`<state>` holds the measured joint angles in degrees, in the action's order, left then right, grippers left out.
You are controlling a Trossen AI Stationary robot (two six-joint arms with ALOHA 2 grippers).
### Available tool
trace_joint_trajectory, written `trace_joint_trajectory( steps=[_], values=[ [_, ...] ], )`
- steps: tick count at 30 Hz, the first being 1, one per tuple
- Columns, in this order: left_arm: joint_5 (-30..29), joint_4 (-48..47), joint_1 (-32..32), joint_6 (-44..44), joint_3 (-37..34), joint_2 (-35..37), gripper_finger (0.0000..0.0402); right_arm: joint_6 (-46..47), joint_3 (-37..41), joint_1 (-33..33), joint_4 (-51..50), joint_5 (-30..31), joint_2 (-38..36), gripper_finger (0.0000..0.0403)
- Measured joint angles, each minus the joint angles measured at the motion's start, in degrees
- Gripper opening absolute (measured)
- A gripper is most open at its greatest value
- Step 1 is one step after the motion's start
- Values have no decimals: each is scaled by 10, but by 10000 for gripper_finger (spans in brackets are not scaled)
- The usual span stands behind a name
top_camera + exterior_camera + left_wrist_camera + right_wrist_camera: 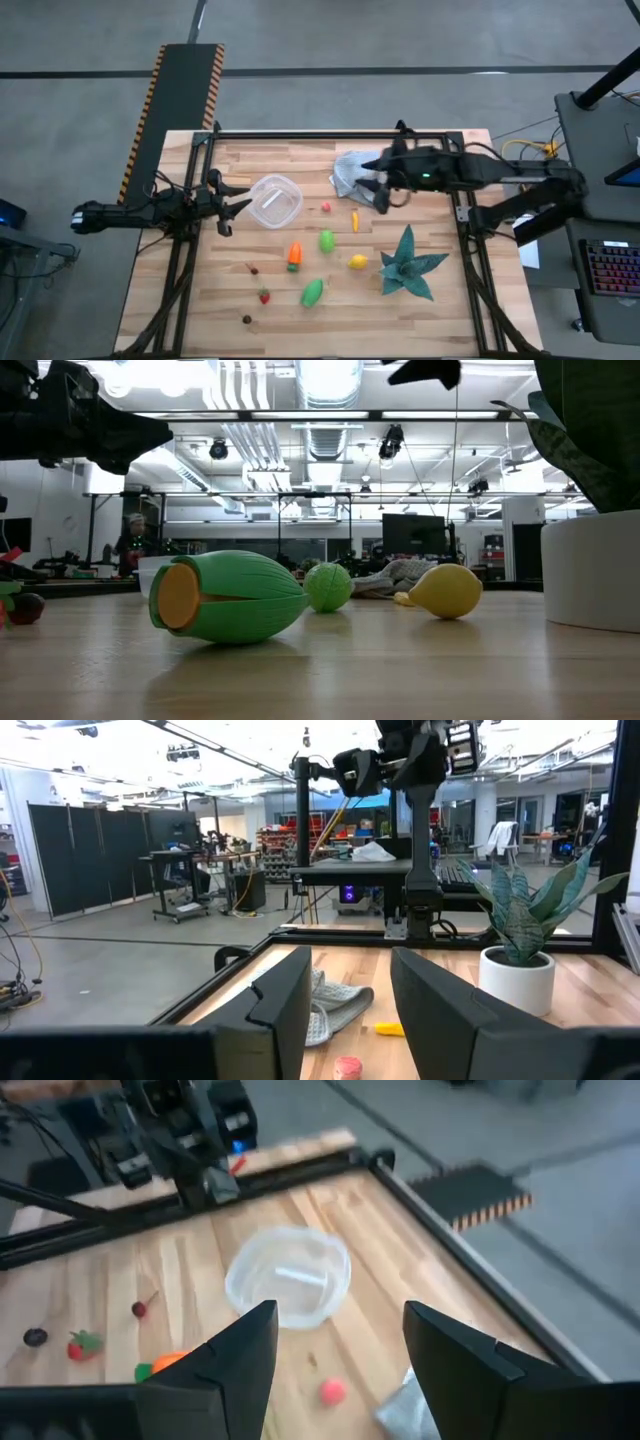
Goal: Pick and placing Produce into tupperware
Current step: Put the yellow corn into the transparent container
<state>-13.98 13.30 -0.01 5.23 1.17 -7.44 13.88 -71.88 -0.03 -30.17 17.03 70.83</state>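
The left gripper point(232, 205) hovers just beside the clear tupperware point(274, 200), its two fingers point(285, 1010) parted with nothing between them. The right gripper point(383, 190) hangs over the grey cloth point(352, 170) at the table's far side, its jaws also spread and empty. The tupperware sits on the wooden table point(450, 320) holding no produce. The produce lies scattered nearer the front: a small red piece point(326, 207), a yellow strip point(355, 220), an orange carrot point(294, 254), a green ball point(326, 240), a yellow lemon point(358, 262), a green pod point(312, 292), a strawberry point(264, 296) and two dark brown bits point(246, 319). A teal spiky plant point(408, 264) stands to the right.
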Motion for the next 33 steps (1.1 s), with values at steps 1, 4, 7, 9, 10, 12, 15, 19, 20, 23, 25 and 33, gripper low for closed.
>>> trace_joint_trajectory(
  steps=[1, 4, 7, 9, 10, 12, 15, 19, 20, 23, 25, 33],
  values=[
    [0, 0, 0, 0, 0, 1, 126, 13, -25, 0, -27, 0, 22, 209],
    [0, 2, 0, 0, 1, 1, 126, 54, -98, 0, -119, 0, 85, 209],
    [0, 2, 0, -3, 1, 0, 126, 92, -159, 0, -211, 0, 141, 209],
    [0, 3, 0, -3, 1, 0, 126, 104, -193, 0, -263, 0, 173, 209],
    [0, 3, 0, -3, 1, 1, 126, 112, -206, 0, -287, 0, 189, 209],
    [1, 3, 0, -4, 1, 1, 126, 133, -226, 0, -318, 0, 214, 209],
    [1, 3, 0, -4, 1, 0, 126, 156, -237, -1, -341, 0, 244, 209],
    [1, 3, 0, -4, 1, 0, 126, 175, -236, -2, -344, 0, 273, 209],
    [1, 3, 0, -4, 1, 0, 126, 179, -236, -4, -345, -3, 278, 208],
    [1, 4, 0, -4, 1, 1, 126, 195, -236, -11, -353, -6, 295, 205],
    [1, 4, 0, -4, 1, 1, 126, 201, -235, -15, -366, -10, 305, 204],
    [1, 4, 0, -3, 1, 0, 126, 239, -198, -15, -369, -18, 326, 203]
  ],
)
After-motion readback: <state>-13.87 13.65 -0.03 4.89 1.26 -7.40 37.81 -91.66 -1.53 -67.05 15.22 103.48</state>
